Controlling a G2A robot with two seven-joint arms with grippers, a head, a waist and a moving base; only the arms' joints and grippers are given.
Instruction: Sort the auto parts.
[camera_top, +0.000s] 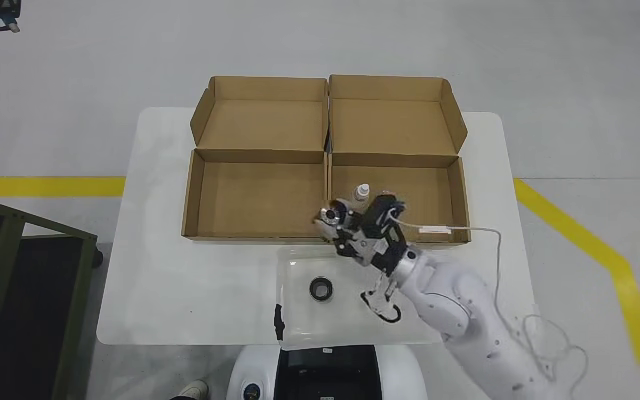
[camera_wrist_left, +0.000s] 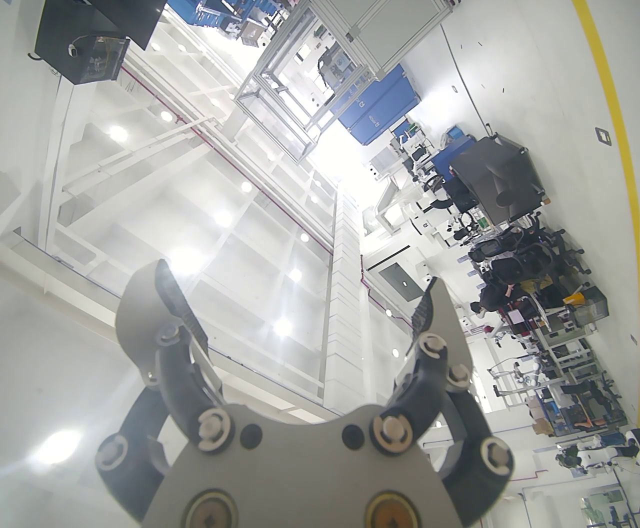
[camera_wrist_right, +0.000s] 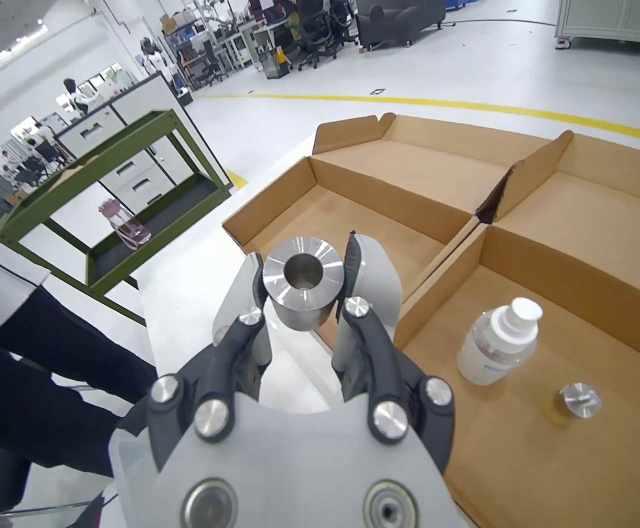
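Ribbed black pads (camera_wrist_right: 351, 265) of the right gripper (camera_wrist_right: 305, 272) clamp the flanks of a short, bright steel cylinder with a central bore (camera_wrist_right: 303, 287), the bore facing the wrist camera. In the top view the load hangs over the near wall where two open brown cardboard boxes meet. One is the left-hand box (camera_top: 255, 195). The other, the right-hand box (camera_top: 430, 195), holds a white-capped clear spray bottle (camera_wrist_right: 495, 345) and a small steel stud (camera_wrist_right: 580, 397). Nearer the robot, a clear plastic tray (camera_top: 300, 262) on the white table (camera_top: 160, 260) carries a black ring (camera_top: 322, 289). The left gripper (camera_wrist_left: 297, 290) points at the ceiling, fingers spread wide, holding nothing. Step in hand, as judged: transfer of the cylinder to a box. The next move calls for choosing the compartment, clearing the wall, lowering, then releasing.
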